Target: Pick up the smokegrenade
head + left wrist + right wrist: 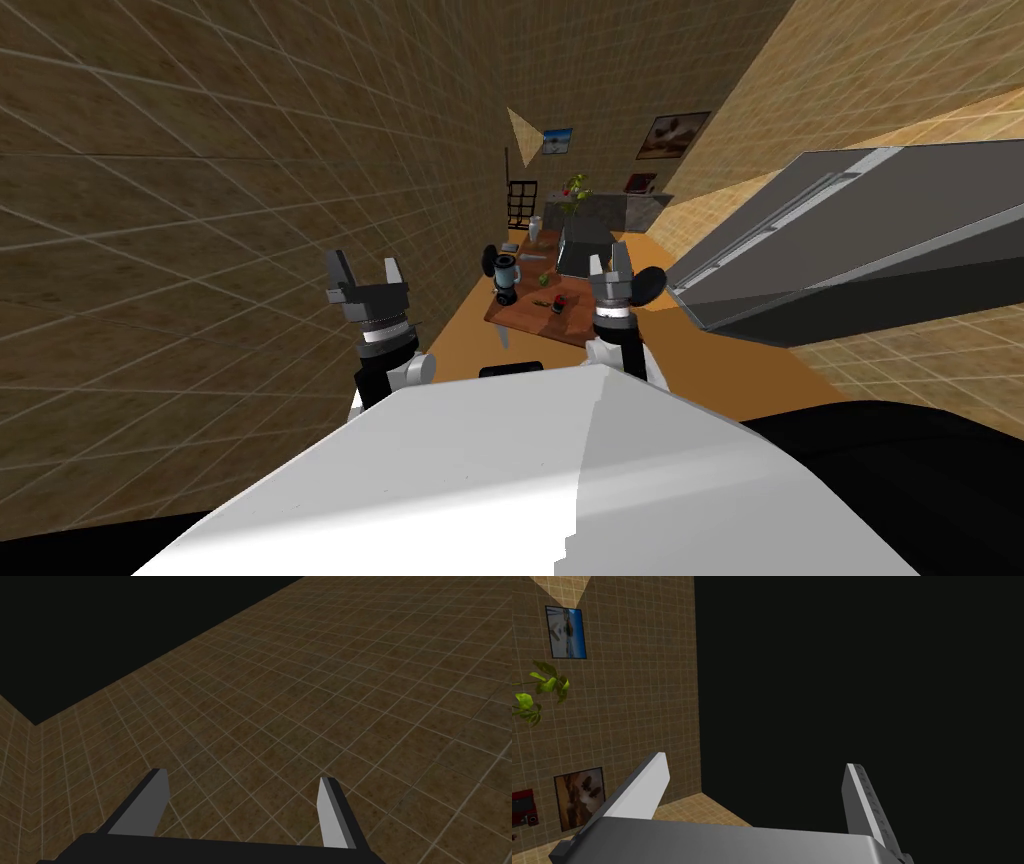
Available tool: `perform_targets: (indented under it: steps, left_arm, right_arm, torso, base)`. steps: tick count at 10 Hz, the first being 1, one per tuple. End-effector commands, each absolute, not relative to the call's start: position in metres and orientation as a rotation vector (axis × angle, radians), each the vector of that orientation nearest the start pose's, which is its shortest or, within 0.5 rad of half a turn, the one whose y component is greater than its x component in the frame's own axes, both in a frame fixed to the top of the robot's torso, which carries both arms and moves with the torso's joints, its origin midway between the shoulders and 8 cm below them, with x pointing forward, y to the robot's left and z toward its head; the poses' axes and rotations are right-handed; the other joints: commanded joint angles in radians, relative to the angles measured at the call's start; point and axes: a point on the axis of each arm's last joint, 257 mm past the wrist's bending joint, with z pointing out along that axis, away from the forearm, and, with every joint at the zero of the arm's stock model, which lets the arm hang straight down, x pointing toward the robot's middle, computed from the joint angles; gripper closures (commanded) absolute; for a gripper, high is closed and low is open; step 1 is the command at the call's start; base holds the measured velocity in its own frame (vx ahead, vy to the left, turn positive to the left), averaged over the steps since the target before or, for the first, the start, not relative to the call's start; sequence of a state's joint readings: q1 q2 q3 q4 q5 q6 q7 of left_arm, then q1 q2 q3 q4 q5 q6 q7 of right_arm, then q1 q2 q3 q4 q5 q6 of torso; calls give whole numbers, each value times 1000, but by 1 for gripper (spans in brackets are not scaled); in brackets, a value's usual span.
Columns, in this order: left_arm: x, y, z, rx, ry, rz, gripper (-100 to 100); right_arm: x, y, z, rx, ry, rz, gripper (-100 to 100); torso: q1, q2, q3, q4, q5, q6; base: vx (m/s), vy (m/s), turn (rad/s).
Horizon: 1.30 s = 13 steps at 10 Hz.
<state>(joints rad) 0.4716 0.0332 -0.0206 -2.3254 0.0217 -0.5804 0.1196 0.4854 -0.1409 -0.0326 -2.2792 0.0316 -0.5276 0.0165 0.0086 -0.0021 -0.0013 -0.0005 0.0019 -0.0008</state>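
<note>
Smokegrenade couldn't be told apart among small items (558, 303) on brown table (522, 316), well ahead. L gripper (365, 268) & R gripper (608, 262) were held raised, both spread wide, nothing gripped.

I can read no text, number or sign here. The blue framed picture (558, 140) and the brown framed picture (673, 134), upper middle, show no legible letters.
</note>
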Motion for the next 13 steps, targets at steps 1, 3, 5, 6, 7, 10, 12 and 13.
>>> perform_targets:
  steps: [1,3,5,6,7,10,12,13]
  left_arm:
    - [321,264,67,-566,494,-1495,0]
    - [321,264,67,-566,494,-1495,0]
    - [321,264,67,-566,494,-1495,0]
    - [321,264,67,-566,494,-1495,0]
    - [321,264,67,-566,495,-1495,0]
    - [321,264,67,-566,495,-1495,0]
    - [321,264,67,-566,495,-1495,0]
    - [321,264,67,-566,495,-1495,0]
  right_arm:
    - [355,-260,16,472,804,1233,-100]
    - [365,-254,3,460,862,1213,-100]
    - [383,-245,-29,447,981,1173,-100]
    - [383,-244,-31,437,989,1163,-100]
    - [392,-241,-50,432,1054,1137,-100]
    - [401,-237,-72,410,1131,1093,-100]
    - [408,-235,-96,392,1207,1050,-100]
    - [414,-236,-119,378,1279,1011,-100]
  torso:
    - [0,0,0,0,0,0]
    - [1,0,0,0,0,0]
    - [-2,1,1,0,0,0]
    - [0,2,1,0,0,0]
    - [-2,2,1,1,0,1]
    - [-3,2,1,0,-1,1]
    - [-3,3,1,1,-1,1]
    - [-4,3,2,1,-1,1]
  base:
    - [29,129,283]
    - [27,113,211]
    - [15,107,283]
    - [10,84,91]
    - [23,81,212]
    - [22,65,178]
    - [13,72,181]
    - [18,72,275]
